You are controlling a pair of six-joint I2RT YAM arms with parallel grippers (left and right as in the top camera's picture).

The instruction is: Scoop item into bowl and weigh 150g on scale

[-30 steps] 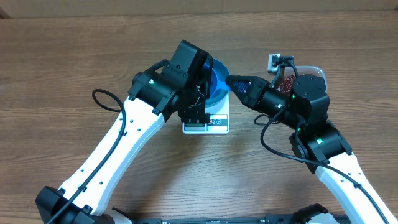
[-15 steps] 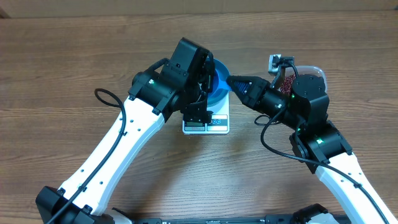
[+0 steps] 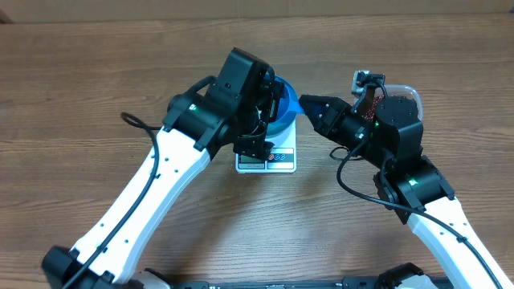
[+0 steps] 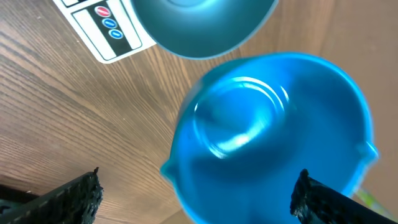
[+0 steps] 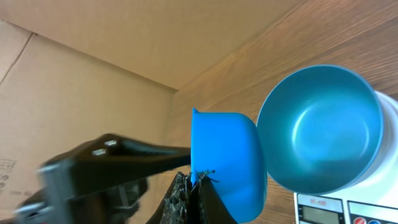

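on the white scale [image 3: 277,149] sits the teal bowl [image 5: 320,130], and just beside its rim we see the blue scoop [image 5: 227,162] clamped in the right tool [image 5: 194,198]. the left tool [image 4: 196,190] hangs above, jaws wide apart. the beans [image 3: 371,104] seem to lie in the clear tub [image 3: 405,91] behind.

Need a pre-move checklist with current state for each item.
1. Bowl seated on scale: ok.
2. Right gripper shut on scoop handle: ok.
3. Scoop loaded: not ok, its inside is bare in the left wrist view.
4. Bowl filled: not ok, empty.
5. Left gripper open, holding nothing: ok.
6. Scale display reading: cannot tell, too small to read.
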